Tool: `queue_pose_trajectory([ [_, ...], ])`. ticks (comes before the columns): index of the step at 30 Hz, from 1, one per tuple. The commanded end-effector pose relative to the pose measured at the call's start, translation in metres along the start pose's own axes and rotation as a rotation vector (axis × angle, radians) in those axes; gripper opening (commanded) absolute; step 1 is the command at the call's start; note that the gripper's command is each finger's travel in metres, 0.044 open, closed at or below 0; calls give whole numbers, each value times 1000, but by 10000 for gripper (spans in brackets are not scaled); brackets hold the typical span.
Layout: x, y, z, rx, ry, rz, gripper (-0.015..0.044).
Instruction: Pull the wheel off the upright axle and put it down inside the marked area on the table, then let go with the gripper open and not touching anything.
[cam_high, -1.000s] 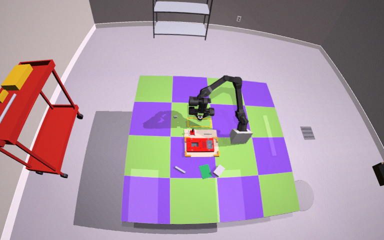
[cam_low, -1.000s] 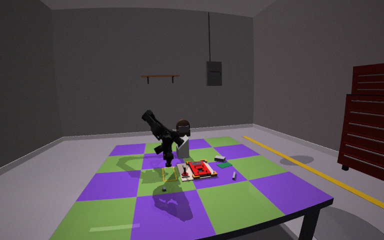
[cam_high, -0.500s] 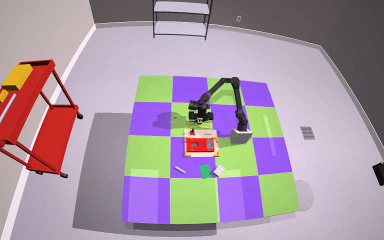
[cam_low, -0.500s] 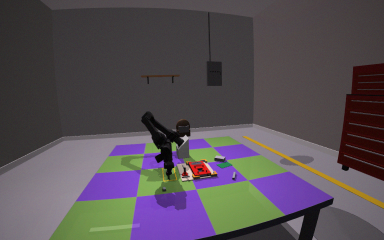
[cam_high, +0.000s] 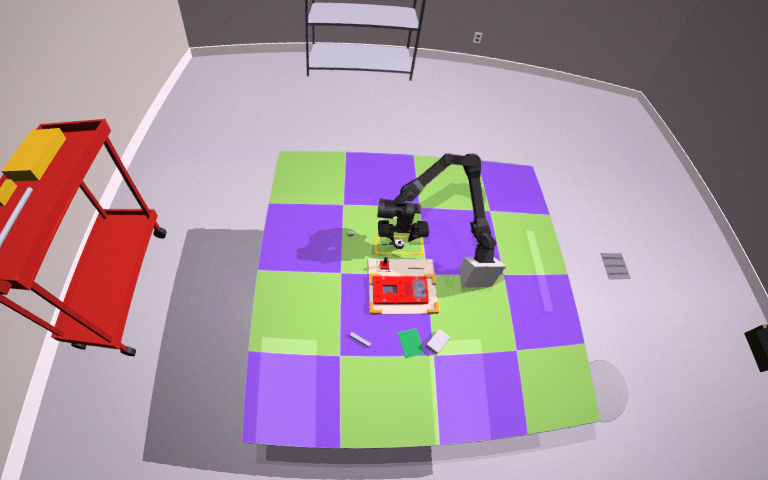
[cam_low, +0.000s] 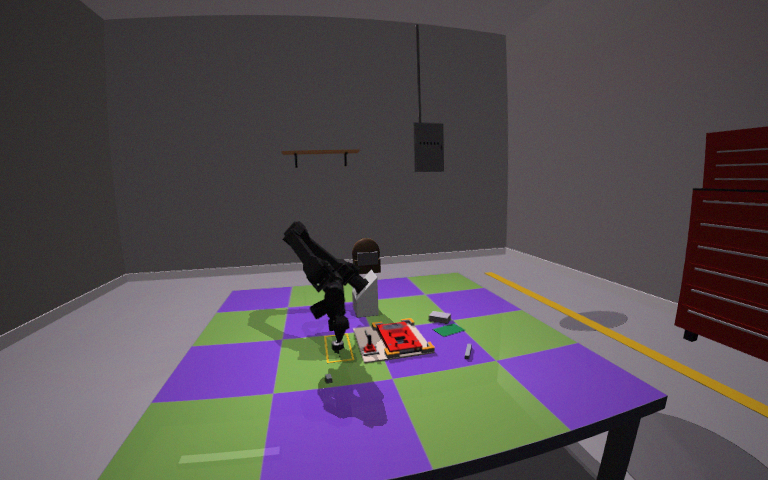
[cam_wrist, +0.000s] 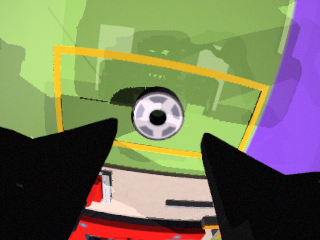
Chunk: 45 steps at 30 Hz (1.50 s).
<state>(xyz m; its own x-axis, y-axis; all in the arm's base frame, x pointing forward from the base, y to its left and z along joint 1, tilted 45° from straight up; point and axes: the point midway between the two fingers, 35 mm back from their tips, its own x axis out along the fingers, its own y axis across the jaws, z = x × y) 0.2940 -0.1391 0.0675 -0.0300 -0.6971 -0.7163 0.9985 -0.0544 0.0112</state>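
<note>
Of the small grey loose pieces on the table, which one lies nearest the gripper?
The grey wheel inside the yellow marked area, right under the open gripper. The small block and bar lie farther off.

Arm bent over, gripper (cam_wrist: 159, 143) parted and pointing down.

In the top view the dark arm rises from its base at centre right, elbows near the upper middle, then slopes down-left to the wrist. In the wrist view both black fingers fill the lower corners, standing apart with nothing between them.
</note>
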Motion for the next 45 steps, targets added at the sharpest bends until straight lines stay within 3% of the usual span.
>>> queue_pose_trajectory([
  [1,-34,2,2,9,-4,15,300],
  [4,-36,1,2,8,-4,15,300],
  [10,-62,-42,-26,1,11,17,440],
  [15,-80,-80,-38,4,-1,11,440],
  [45,-80,-80,-38,4,-1,11,440],
])
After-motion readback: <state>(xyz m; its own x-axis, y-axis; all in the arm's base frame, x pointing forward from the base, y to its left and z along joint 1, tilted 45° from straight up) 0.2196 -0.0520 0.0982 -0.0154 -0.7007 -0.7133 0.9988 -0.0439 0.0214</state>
